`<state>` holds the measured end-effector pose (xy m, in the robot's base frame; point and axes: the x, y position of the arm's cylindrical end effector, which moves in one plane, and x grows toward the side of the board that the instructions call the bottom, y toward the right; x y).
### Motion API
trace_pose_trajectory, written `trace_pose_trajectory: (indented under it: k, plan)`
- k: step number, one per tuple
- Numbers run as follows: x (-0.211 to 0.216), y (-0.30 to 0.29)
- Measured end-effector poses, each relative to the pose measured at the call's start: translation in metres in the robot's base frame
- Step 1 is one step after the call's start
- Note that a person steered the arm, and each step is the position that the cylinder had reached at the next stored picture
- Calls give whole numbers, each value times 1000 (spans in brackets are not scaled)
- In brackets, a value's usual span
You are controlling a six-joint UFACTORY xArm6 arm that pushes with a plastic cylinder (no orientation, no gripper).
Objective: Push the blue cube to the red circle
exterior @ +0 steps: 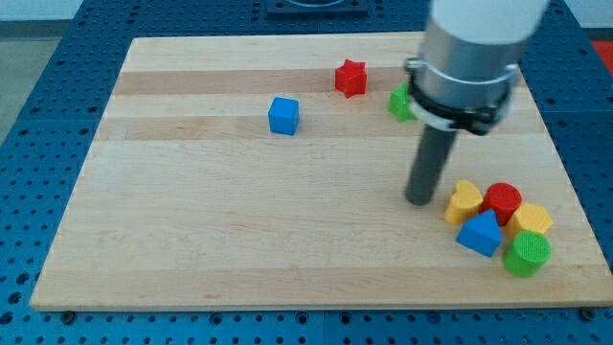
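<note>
The blue cube (283,115) sits on the wooden board (239,220) in the upper middle. The red circle (502,201) is a red cylinder in a cluster at the view's lower right. My tip (419,200) rests on the board just left of that cluster, far to the right of and below the blue cube. It touches no block.
Around the red circle lie a yellow heart (465,202), a blue triangular block (481,233), a yellow block (531,219) and a green cylinder (527,254). A red star (351,78) and a green block (401,102), partly hidden by the arm, lie near the top.
</note>
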<state>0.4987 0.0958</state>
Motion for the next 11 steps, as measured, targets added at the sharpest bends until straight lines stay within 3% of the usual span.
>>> trace_pose_trajectory:
  k: [2, 4, 6, 11]
  plan:
    - [-55, -140]
    - [-97, -206]
    - [-131, -203]
    - [-127, -104]
